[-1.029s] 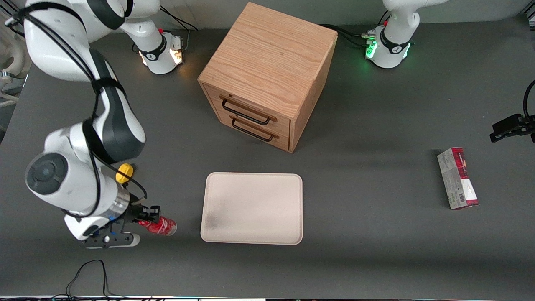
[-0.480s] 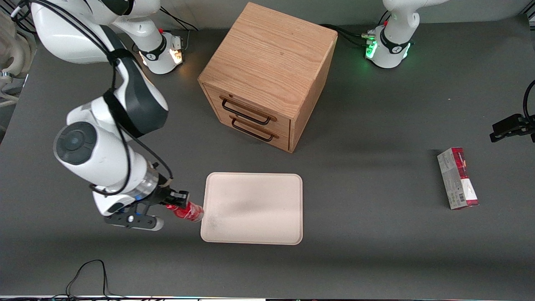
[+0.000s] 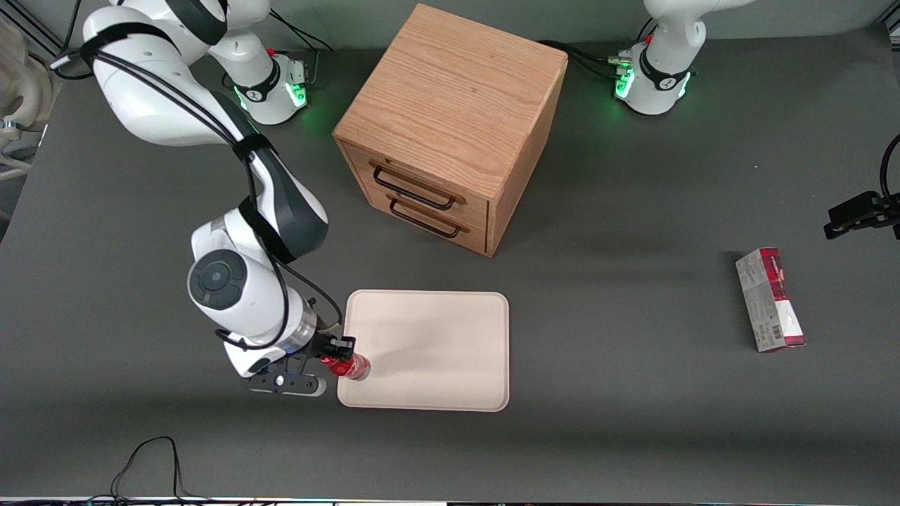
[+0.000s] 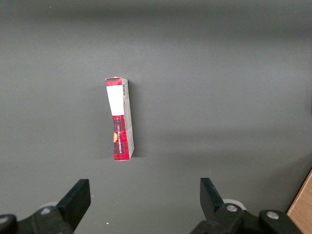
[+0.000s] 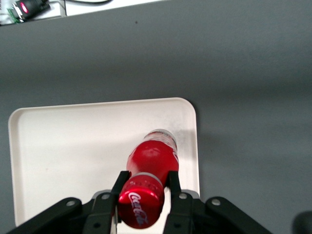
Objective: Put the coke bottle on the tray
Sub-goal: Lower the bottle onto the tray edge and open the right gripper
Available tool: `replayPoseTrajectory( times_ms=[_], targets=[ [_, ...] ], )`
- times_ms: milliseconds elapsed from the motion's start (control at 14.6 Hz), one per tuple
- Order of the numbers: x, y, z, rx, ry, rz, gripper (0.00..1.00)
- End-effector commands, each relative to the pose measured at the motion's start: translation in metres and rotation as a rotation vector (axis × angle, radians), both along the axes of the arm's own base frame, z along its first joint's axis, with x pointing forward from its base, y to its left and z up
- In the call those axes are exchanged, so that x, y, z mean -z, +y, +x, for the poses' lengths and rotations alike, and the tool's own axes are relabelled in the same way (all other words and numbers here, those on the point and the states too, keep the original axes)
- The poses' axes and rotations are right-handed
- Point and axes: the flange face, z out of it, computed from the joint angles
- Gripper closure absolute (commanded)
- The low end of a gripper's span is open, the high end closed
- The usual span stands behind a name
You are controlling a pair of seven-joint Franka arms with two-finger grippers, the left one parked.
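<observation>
The gripper [image 3: 342, 351] is clamped on the coke bottle [image 3: 354, 367] at its capped end, over the corner of the tray [image 3: 450, 337] nearest the working arm and the front camera. In the front view the bottle is only a small red patch projecting from the jaws, and the black fingers cover its neck.

The right wrist view supplies what that view lacks: the fingers [image 5: 173, 183] press on both sides of the coke bottle [image 5: 148, 183] just below the red cap, and the body runs away from the jaws to a clear base over the cream surface of the tray [image 5: 73, 146]. White lettering is readable on the cap.

Whether the base touches the tray cannot be settled from either view; it appears to be just above or on it.

The tray's edge nearest the jaws is hidden under the gripper body in the wrist view. The left wrist view shows only a corner of the wooden cabinet and a red-and-white carton [image 4: 120, 119] lying on the dark table [image 4: 219, 97], toward the parked arm's end.
</observation>
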Motion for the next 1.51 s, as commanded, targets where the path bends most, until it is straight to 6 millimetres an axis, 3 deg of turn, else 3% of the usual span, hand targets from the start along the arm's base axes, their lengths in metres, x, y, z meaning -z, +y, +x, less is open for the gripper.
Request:
replayPoseTrajectory(
  times_ms=[0,206,275,343,412,480,618,824,1029,1235,1373,1441],
  targets=[
    [0.006,0.0,0.0,0.012,-0.028,-0.018,1.0],
    [0.022,-0.005,0.004,0.011,-0.04,-0.014,1.0],
    [0.028,-0.006,0.004,0.01,-0.039,-0.013,0.92],
    [0.032,-0.006,0.003,0.009,-0.035,-0.016,0.59],
    [0.033,-0.007,0.005,0.008,-0.048,-0.021,0.47],
    [0.035,-0.007,0.005,0.005,-0.061,-0.022,0.22],
    [0.039,-0.005,0.004,0.004,-0.078,-0.018,0.01],
    [0.037,-0.009,0.007,0.013,-0.082,-0.015,0.0],
    [0.014,-0.013,0.009,0.021,-0.109,-0.008,0.0],
    [-0.042,-0.026,-0.003,0.017,-0.097,-0.062,0.0],
    [-0.085,-0.053,-0.018,-0.057,-0.054,-0.048,0.0],
    [-0.105,-0.085,-0.025,-0.05,-0.032,-0.021,0.0]
  ],
)
